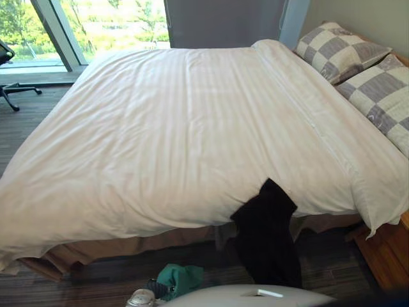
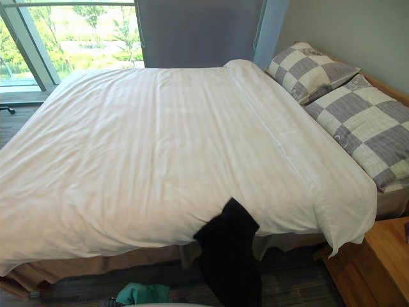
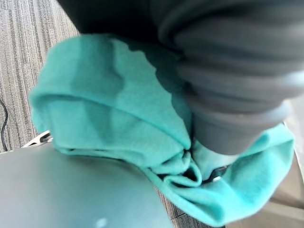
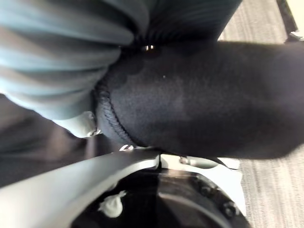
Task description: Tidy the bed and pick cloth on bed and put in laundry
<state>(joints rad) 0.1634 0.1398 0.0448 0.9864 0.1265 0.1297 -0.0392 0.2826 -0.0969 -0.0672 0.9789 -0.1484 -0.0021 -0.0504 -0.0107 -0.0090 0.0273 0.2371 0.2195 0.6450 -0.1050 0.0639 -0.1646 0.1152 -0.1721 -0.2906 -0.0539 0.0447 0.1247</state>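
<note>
Where the near edge of the bed [image 2: 391, 203] drops toward the floor, a black cloth [image 1: 265, 236] hangs in front of it; seen from the head, its top laps over the hem of the white duvet [image 1: 179, 128] and its length falls past the brown bed skirt [image 1: 128, 246]. In the right wrist view the same black fabric lies close against the right hand [image 4: 57, 57], draped past the dark ribbed cover; that hand is clenched on it.

Lower and to the left of the black cloth, a teal cloth [image 3: 104, 109] sits just above the striped carpet [image 3: 28, 57]; in the left wrist view it is bunched and creased against the left hand [image 3: 228, 71], wrapping round the end of the ribbed cover; that hand is clenched on it too.

Behind both cloths the duvet lies spread across the mattress with shallow wrinkles; a folded-back band runs across it at the head end. Two grey-and-cream checked pillows rest there side by side, the far pillow [image 2: 307, 70] touching the near pillow [image 2: 367, 128]. A wooden bedside unit [image 2: 383, 262] stands just beside the bed's near right corner. Beyond the far side of the bed a tall window [image 2: 77, 32] looks onto green trees; a black office chair [image 1: 9, 70] stands by it, well apart from the bed.
</note>
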